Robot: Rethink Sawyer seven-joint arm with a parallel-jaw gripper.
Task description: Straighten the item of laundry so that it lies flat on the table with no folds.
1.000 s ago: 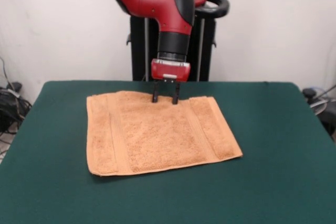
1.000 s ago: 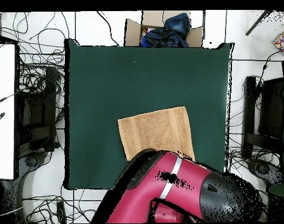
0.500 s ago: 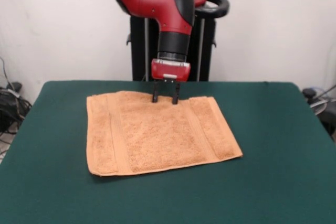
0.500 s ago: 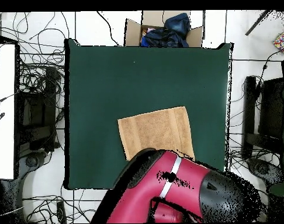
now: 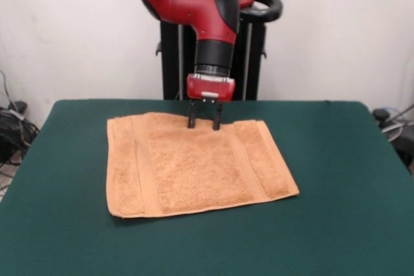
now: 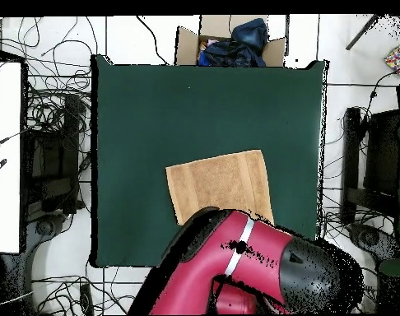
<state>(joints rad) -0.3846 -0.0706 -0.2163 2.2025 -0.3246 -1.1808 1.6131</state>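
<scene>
The peach terry-cloth towel (image 5: pixel 194 163) lies spread out flat on the dark green table (image 5: pixel 336 159), with a woven band near its left and right edges. It also shows in the overhead view (image 6: pixel 220 183), partly covered by the arm. My gripper (image 5: pixel 204 123) hangs from the red arm at the towel's far edge, fingers open, tips just at or above the cloth, holding nothing. In the overhead view the gripper is hidden under the red arm (image 6: pixel 253 263).
A cardboard box with dark clothes (image 6: pixel 232 43) stands beyond the table's far side in the overhead view. The black pedestal (image 5: pixel 213 56) stands behind the table. Cables lie on the floor at both sides.
The gripper has moved very slightly at the towel's far edge. The towel has not moved.
</scene>
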